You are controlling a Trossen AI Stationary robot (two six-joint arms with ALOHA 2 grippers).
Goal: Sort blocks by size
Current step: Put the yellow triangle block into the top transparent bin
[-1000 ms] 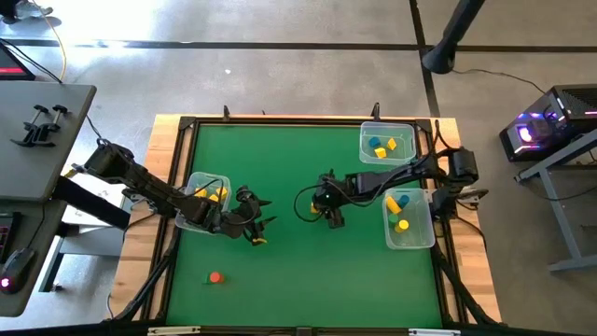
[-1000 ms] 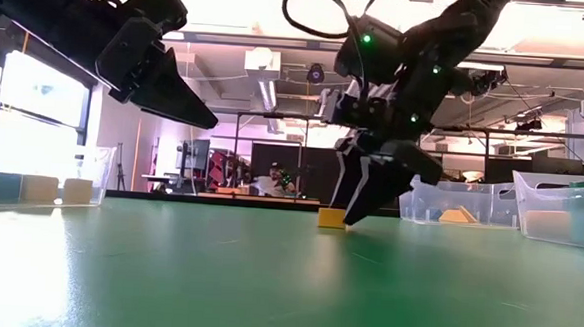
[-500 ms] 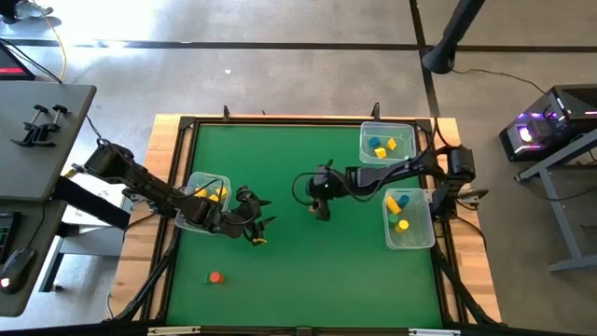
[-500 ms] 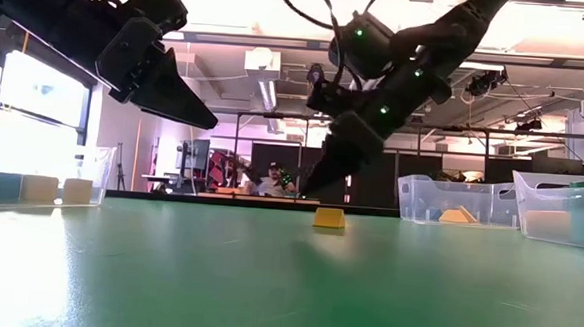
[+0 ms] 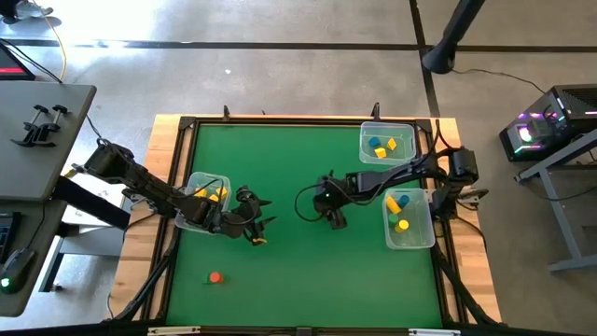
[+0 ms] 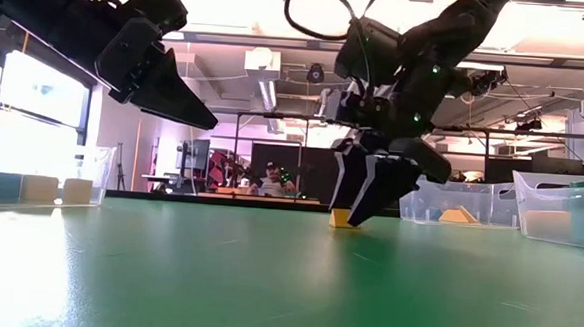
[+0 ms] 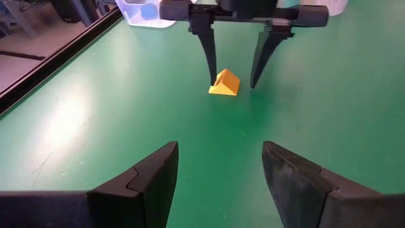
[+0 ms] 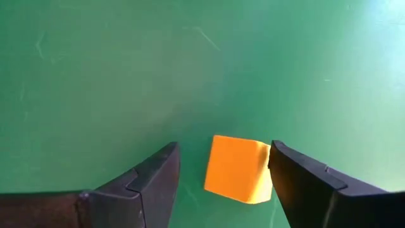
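The right gripper (image 6: 366, 215) is pointing down mid-table with fingers (image 8: 304, 183) spread wide, while the left gripper (image 5: 264, 224) is hovering raised, jaws likewise apart.

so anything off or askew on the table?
Nothing damaged or spilled. The yellow block sits off-centre between the open right gripper fingers, against one of them. One orange-red block lies alone near the front.

**Bright overhead light, glare low down**

Strong ceiling light washes out the low view's upper edge, and a window flares at its left. The green surface (image 6: 266, 282) carries pale sheen. The right wrist view's yellow block (image 8: 237, 168) looks soft.
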